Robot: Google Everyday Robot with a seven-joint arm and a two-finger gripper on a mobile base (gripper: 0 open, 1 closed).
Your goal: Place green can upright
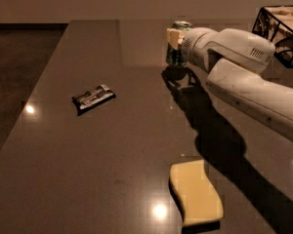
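The gripper (177, 43) is at the far side of the table (132, 145), near its back edge; its fingers are closed around the green can (176, 58), and one pale finger pad (174, 35) shows on the can's left side; the can stands upright with its silver top up; whether its bottom touches the table I cannot tell, but its shadow lies just under it. The white arm (244, 77) goes from the gripper toward 4 o'clock and leaves the view at the right side. At 3 o'clock from the gripper, well apart, is a dark wire basket (264, 29); something pale is inside it, which I cannot identify. At 8 o'clock, well apart, a small dark packet (94, 97) lies flat; the table's left edge runs diagonally beyond it, with darker floor (19, 67) outside. At 6 o'clock, near the front, lies a yellow sponge (195, 193); between can, packet and sponge the surface is open.
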